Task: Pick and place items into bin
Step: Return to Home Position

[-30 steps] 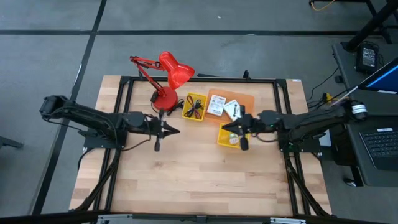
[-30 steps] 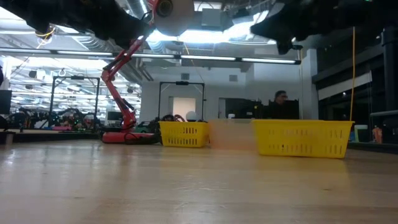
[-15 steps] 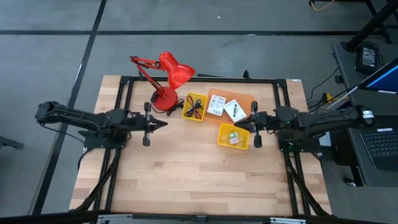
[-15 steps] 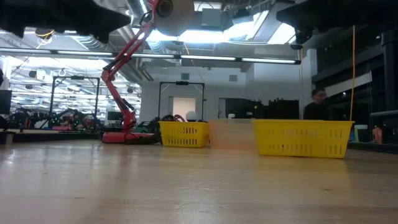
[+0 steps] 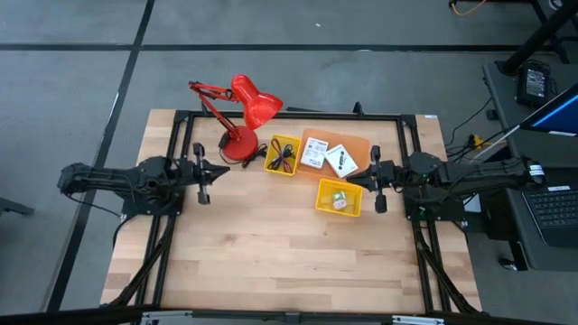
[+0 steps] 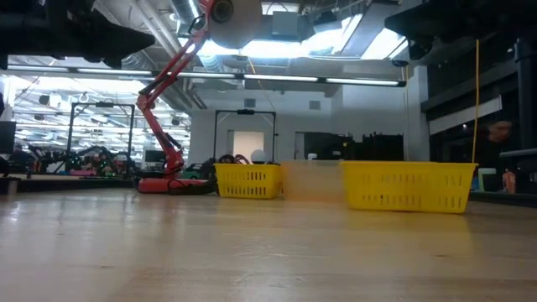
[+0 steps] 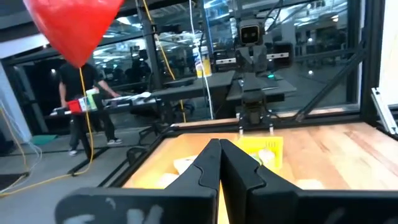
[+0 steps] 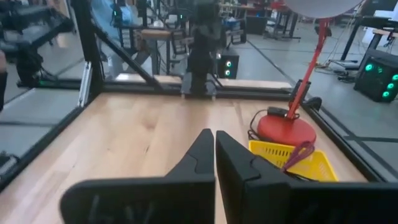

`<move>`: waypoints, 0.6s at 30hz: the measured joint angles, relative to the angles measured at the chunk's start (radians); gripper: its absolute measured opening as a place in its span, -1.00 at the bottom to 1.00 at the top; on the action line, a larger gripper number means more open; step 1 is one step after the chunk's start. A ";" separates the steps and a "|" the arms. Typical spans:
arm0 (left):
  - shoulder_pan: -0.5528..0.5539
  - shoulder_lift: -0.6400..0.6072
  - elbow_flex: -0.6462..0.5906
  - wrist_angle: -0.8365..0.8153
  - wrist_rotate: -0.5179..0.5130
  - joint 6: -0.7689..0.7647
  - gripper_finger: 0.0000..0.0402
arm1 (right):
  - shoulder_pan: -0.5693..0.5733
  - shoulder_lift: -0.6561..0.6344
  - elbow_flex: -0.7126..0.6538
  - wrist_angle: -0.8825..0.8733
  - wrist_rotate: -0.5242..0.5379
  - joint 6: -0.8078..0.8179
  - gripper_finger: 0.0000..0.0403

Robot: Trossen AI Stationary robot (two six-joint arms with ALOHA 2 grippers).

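Non-task stuff: red desk lamp [image 5: 255, 104] near the back edge of the wooden table [image 5: 271, 262], left of centre, with its round base on the wood (arm folded in a zigzag, shade tilted). Laptop [image 5: 551, 212] on a bench off the right side. Person [image 6: 501, 155] at the low view's right edge; another person [image 7: 81, 102] standing by a workbench.

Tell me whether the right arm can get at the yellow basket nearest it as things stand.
Probably yes: the right gripper hangs beside that yellow basket with nothing between them, though it is shut.
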 joint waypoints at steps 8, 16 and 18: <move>0.064 -0.092 -0.038 -0.020 0.093 0.003 -0.99 | -0.001 0.000 0.000 -0.020 -0.030 -0.016 -1.00; 0.139 -0.145 -0.113 -0.012 0.101 -0.034 -0.99 | -0.001 -0.013 -0.024 0.004 -0.039 -0.016 -1.00; 0.153 -0.148 -0.113 -0.013 0.139 -0.042 -0.99 | -0.001 -0.032 -0.068 0.045 -0.041 -0.014 -1.00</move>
